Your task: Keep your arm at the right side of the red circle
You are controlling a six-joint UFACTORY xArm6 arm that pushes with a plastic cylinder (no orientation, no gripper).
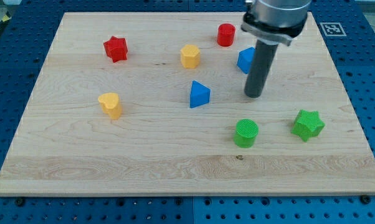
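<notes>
The red circle [226,35] stands near the top of the board, right of centre. My tip [254,95] rests on the wood well below and to the right of it. The rod partly hides a blue block [245,60] that lies between the red circle and my tip, touching or nearly touching the rod's left side.
A wooden board [81,168] holds a red star [116,49] at upper left, a yellow hexagon [190,56], a yellow heart [111,104], a blue triangle [199,94], a green circle [246,133] and a green star [308,125] below my tip.
</notes>
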